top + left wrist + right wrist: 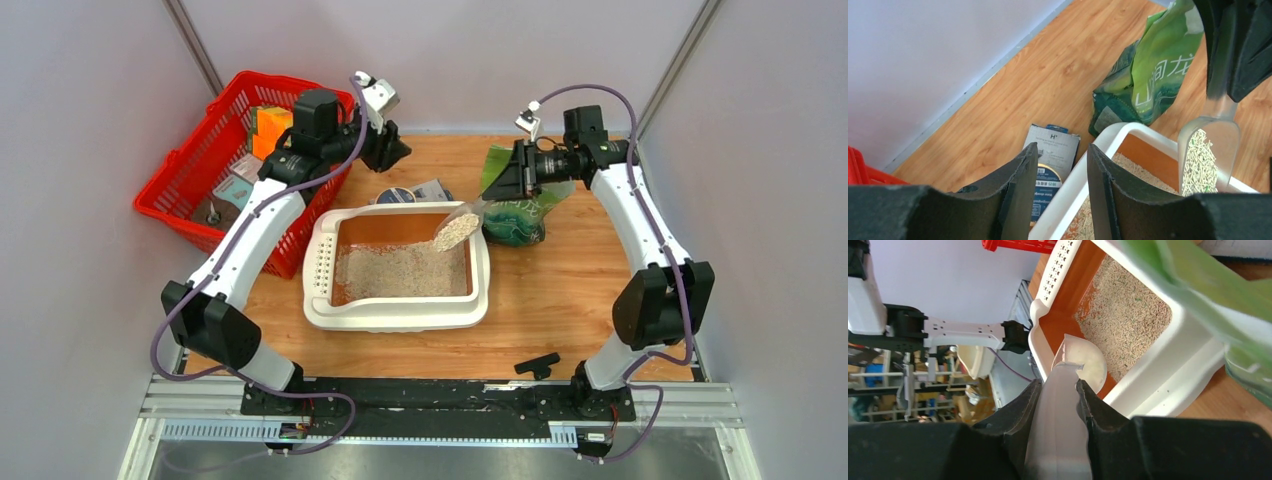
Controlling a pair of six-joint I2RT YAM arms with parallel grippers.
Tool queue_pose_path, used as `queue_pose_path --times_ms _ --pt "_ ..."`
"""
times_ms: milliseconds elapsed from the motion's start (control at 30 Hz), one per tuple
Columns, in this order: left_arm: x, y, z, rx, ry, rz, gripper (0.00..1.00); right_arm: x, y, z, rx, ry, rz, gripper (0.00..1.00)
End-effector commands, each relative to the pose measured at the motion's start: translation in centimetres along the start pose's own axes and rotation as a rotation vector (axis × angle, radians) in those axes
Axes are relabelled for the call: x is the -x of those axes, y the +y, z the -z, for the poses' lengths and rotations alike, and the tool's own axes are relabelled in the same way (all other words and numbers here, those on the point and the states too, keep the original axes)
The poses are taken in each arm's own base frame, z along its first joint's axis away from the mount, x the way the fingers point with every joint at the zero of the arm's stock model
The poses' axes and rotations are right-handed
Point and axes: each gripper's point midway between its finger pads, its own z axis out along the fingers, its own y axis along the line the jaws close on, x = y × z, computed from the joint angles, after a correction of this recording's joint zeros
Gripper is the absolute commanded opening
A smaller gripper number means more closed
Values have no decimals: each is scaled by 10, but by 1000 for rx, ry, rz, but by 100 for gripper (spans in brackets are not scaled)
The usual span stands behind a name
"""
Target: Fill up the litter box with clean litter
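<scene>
Litter box (395,318) sits just below the right gripper (1058,390), which clamps a loaded clear scoop (1229,145) over its far-right corner. Roll the wrist slowly so the clean litter (1199,160) falls inside the rim, not onto the tabletop (560,300); the green bag (515,220) crowds behind, while the left gripper (1062,150), half-parted and empty, hovers beyond the far rim.

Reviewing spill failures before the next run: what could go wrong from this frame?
1. The loaded scoop in the right gripper hangs over the far right corner of the litter box, close to the rim. Tipping there could drop clean litter onto the table.
2. The green bag stands just beyond that corner, so a swing of the arm might knock it over.
</scene>
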Motion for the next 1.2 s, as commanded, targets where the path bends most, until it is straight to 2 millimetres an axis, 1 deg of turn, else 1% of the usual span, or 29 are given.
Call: queue_pose_path --times_ms 0,67,100,133,167,233,267,333,367,400,467,500,533,567,600,667,700,733,800,833,900,933,967,1000,1033,1067,1100,1133,1167 --pt "5 0 20 37 -7 -68 49 10 4 -9 -77 -2 126 0" --pt "0 -1 24 41 8 -72 49 17 1 -20 -83 10 136 0" --pt "2 -3 29 45 2 -78 49 20 0 -23 -85 13 142 0" --pt "1 -3 32 49 6 -87 49 23 0 -27 -85 14 157 0" --pt "-5 -4 34 48 18 -86 49 26 2 -36 -75 28 179 0" --pt "-5 -7 43 52 20 -114 49 30 2 -47 -86 39 222 0" --pt "-10 -7 45 54 30 -114 49 33 9 -58 -74 51 258 0" --pt "-10 -7 53 71 31 -129 49 36 13 -71 -78 62 312 0" --pt "-15 -6 55 76 40 -125 49 34 20 -82 -69 78 342 0" --pt "-11 -7 60 84 28 -133 49 41 21 -89 -84 72 376 0" --pt "-14 -7 65 92 26 -130 49 39 30 -106 -84 89 432 0" --pt "-11 -8 71 98 15 -136 49 45 29 -111 -113 78 462 0" --pt "-14 -10 71 93 16 -137 49 44 29 -115 -128 80 470 0" --pt "-11 -12 76 93 4 -148 49 43 30 -121 -145 87 536 0" --pt "-11 -14 78 88 1 -158 49 48 21 -122 -210 75 557 0" --pt "-10 -21 80 60 -17 -184 49 52 23 -122 -257 73 645 0" --pt "-9 -24 80 46 -25 -184 49 60 17 -117 -328 52 678 0" --pt "-4 -29 80 21 -51 -192 49 67 28 -110 -339 23 717 0" --pt "4 -35 81 -12 -83 -209 50 74 37 -100 -358 -5 774 0" --pt "13 -39 80 -36 -115 -215 50 76 50 -91 -353 -22 809 0" --pt "20 -42 75 -64 -140 -207 51 75 60 -80 -353 -31 868 0" --pt "33 -45 74 -81 -171 -203 51 76 67 -72 -354 -47 874 0" --pt "31 -44 62 -98 -163 -181 51 80 77 -52 -363 -91 874 0" --pt "32 -45 56 -113 -163 -169 51 83 83 -41 -358 -119 861 0" --pt "42 -50 51 -144 -180 -174 51 87 91 -28 -351 -166 814 0" --pt "43 -58 41 -175 -180 -178 51 97 98 2 -369 -243 795 0" --pt "33 -56 23 -193 -150 -157 51 100 106 17 -349 -286 765 0" --pt "43 -57 15 -204 -167 -152 51 110 115 33 -340 -355 714 0" --pt "33 -58 -7 -236 -138 -119 51 124 108 65 -378 -435 654 0"
